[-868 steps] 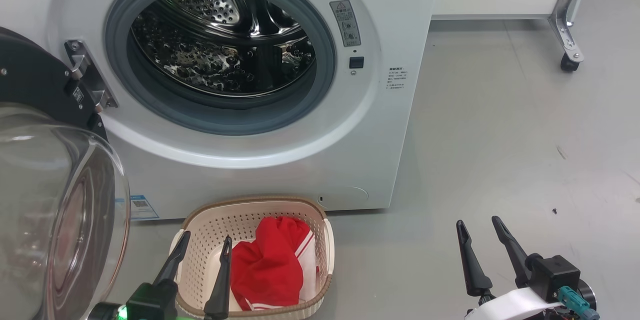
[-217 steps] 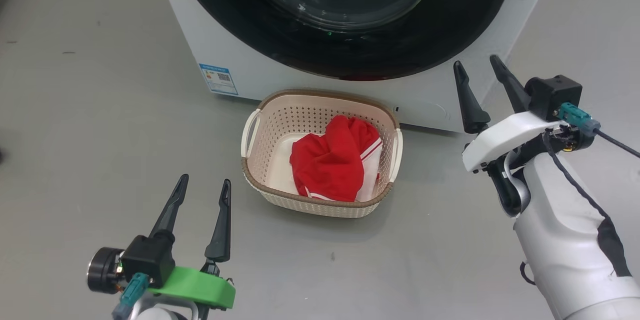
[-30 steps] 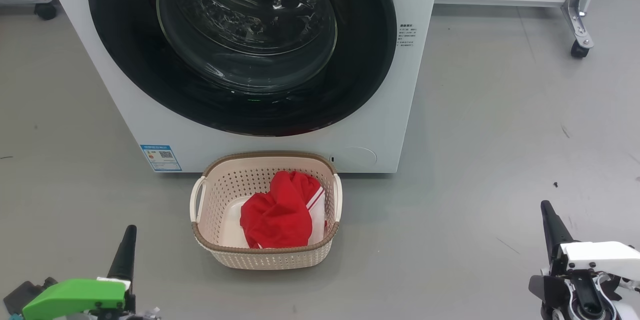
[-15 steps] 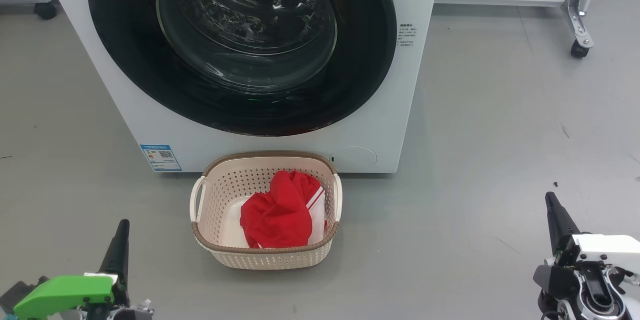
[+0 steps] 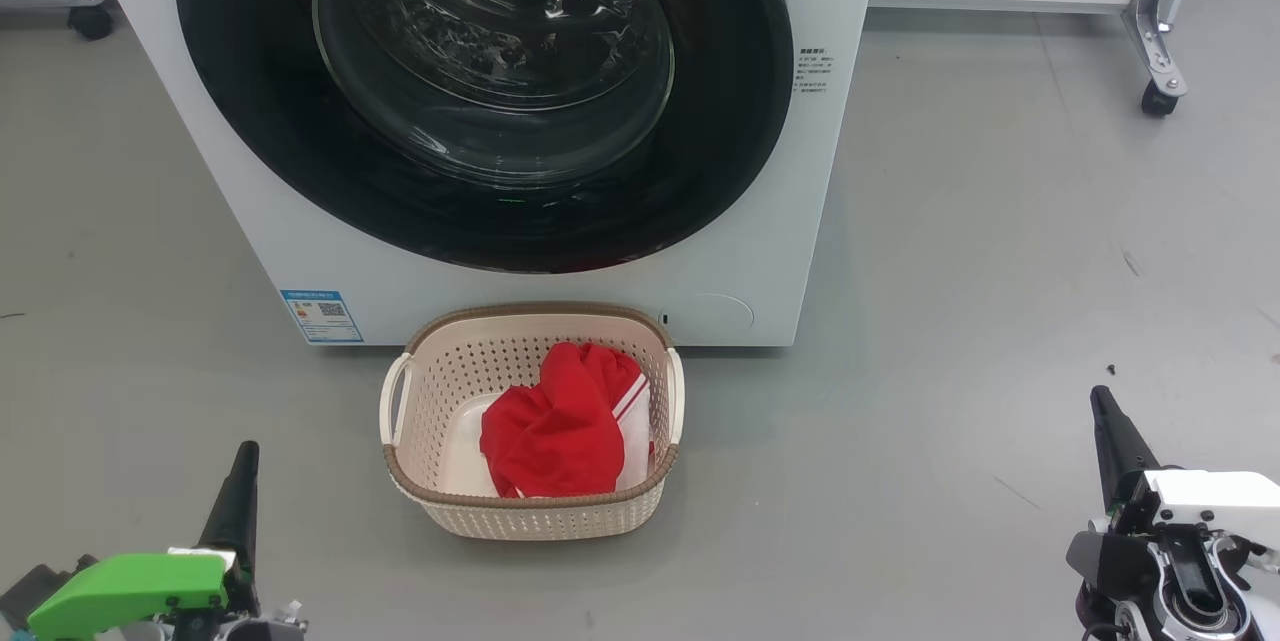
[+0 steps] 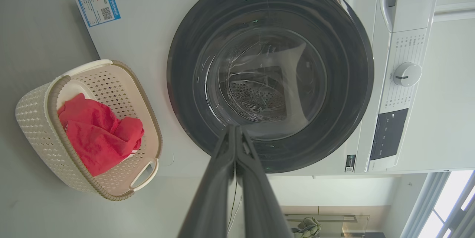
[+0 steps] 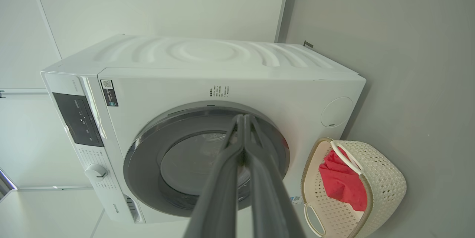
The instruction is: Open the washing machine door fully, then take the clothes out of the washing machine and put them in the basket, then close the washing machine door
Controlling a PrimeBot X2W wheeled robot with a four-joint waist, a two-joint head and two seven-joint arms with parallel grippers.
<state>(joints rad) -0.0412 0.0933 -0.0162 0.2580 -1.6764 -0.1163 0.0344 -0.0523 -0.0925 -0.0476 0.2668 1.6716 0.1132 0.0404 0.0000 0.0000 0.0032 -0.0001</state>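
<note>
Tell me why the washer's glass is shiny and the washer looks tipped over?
Head view: the washing machine door glass catches pale reflections. Left wrist view: the camera is turned sideways, and the window at lower right is washed out white. Right wrist view: sideways too, with soft even light.

The left gripper [image 5: 244,453] has a bright green cover [image 5: 125,589] with small screws, the right gripper [image 5: 1101,401] a white one; both carry long dark tapered fingers [image 6: 219,182].

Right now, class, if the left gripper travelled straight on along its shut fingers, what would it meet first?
Probably the washing machine door: in the left wrist view the left gripper aims at its glass, with nothing seen between. Depth is uncertain.
</note>
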